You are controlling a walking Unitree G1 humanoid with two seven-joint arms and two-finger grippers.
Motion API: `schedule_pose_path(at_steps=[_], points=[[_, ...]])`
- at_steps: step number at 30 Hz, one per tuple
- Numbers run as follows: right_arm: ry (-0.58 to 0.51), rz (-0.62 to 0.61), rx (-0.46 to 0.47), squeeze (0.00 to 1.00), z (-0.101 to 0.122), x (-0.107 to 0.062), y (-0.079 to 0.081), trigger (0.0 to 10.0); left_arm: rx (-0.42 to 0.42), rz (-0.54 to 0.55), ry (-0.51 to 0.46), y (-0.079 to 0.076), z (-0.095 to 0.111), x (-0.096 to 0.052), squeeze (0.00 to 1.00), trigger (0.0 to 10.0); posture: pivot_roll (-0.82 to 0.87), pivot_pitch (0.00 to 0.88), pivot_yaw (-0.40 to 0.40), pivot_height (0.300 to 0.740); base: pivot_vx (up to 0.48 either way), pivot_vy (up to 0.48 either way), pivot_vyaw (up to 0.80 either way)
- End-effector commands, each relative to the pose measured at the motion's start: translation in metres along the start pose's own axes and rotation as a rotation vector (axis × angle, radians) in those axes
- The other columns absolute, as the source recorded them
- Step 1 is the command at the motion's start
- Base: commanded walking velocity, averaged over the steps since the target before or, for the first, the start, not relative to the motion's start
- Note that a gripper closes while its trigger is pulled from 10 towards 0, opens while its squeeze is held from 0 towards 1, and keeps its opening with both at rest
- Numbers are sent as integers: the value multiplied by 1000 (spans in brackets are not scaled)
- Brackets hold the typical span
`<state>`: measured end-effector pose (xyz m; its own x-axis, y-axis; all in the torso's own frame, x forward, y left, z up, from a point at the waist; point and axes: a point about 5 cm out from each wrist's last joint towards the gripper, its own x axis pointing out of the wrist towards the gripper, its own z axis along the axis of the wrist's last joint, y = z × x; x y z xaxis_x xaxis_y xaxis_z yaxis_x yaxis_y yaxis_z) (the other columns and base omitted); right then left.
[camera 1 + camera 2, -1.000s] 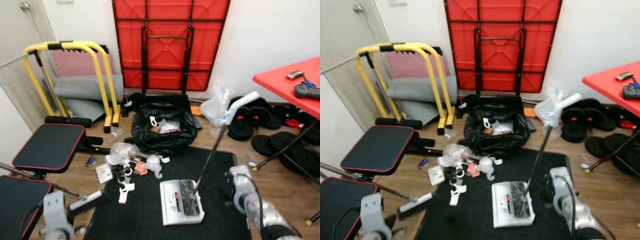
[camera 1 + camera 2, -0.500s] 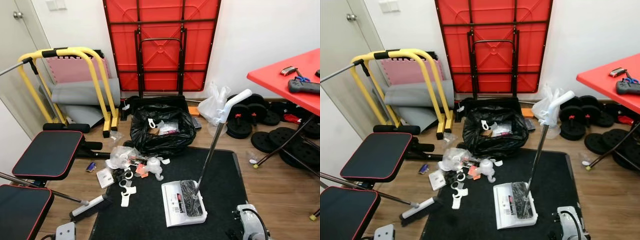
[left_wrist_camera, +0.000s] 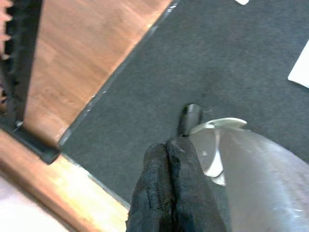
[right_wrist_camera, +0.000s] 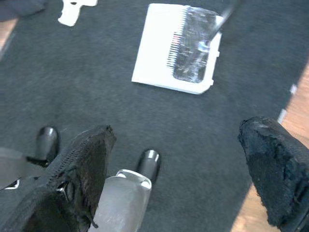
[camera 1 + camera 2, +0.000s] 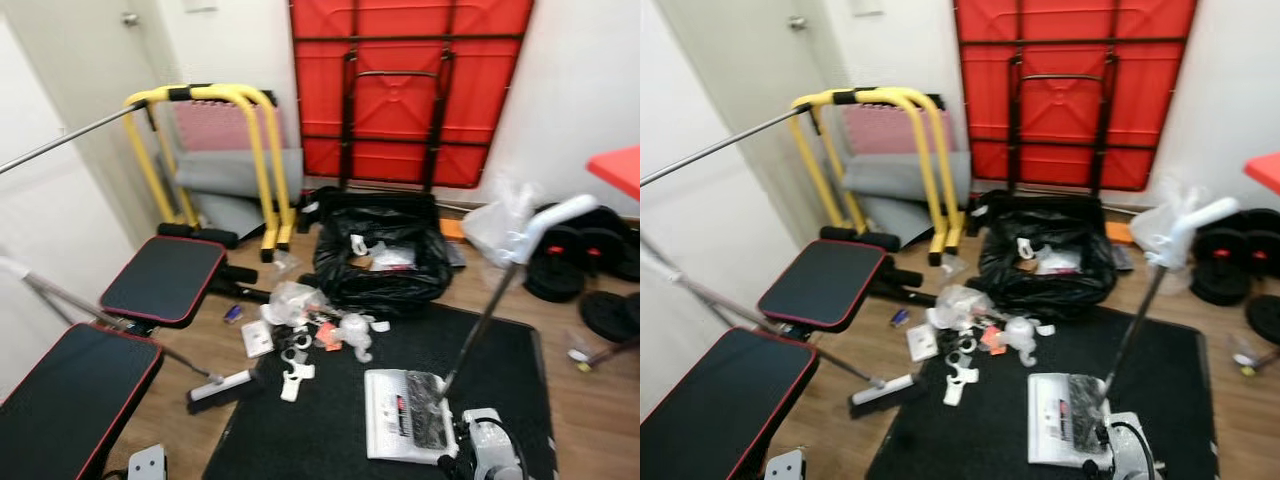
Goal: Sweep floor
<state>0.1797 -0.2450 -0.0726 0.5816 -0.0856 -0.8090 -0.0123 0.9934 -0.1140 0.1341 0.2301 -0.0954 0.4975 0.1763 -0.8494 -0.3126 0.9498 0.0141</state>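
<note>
Right pincer [image 4: 178, 169] hanging low over the black mat [image 5: 330, 430] with its two black fingers [image 4: 79, 164] spread wide apart, gripping nothing. Left pincer [image 3: 166, 181] hovering above the mat's edge beside the wooden floor [image 3: 87, 53], fingers pressed together, nothing between them.

Sitting flat on the mat just ahead of the right pincer — white dustpan, its long handle [image 5: 490, 310] slanting up and away to a white grip [image 5: 555, 215] near a crumpled clear plastic bag [image 5: 495, 225]. Lying on the floor to the left, off the mat — long-handled broom [image 5: 225, 385] with a thin metal pole running back toward the bench pads.

Spilling across the mat's far left corner: a heap of white and clear scraps [image 5: 315, 335], with a few orange bits mixed in. Slumping open just beyond the heap, a black rubbish bag [image 5: 385, 270] holding some white and clear waste.

Standing further out: a weight bench with black red-trimmed pads [image 5: 165, 280] on the left, a yellow frame [image 5: 215, 160] by the wall, grey and pink mats [image 5: 240, 170] leaning behind it, a folded red table [image 5: 410, 90] propped against the wall, black weight plates [image 5: 580, 270] at the right, and the corner of a red table [image 5: 618, 165] at the right edge.
</note>
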Motion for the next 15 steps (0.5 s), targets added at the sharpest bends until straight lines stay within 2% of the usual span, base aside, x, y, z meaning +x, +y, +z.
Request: schedule_pose_path(at_steps=[1, 6, 15], points=[[-6, 8, 10, 0, -1, 0, 4, 10000, 14, -27, 6, -3, -2, 0, 0, 10000, -91, 0, 30, 740, 0, 0, 794], [-1, 12, 32, 0, -4, 1, 9, 10000, -5, -16, 5, -4, -1, 1, 0, 10000, -82, 0, 14, 740, 0, 0, 794], [5, 11, -1, 0, 2, 1, 3, 10000, -38, -9, 0, -7, 4, 2, 0, 10000, -85, 0, -3, 740, 0, 0, 797]])
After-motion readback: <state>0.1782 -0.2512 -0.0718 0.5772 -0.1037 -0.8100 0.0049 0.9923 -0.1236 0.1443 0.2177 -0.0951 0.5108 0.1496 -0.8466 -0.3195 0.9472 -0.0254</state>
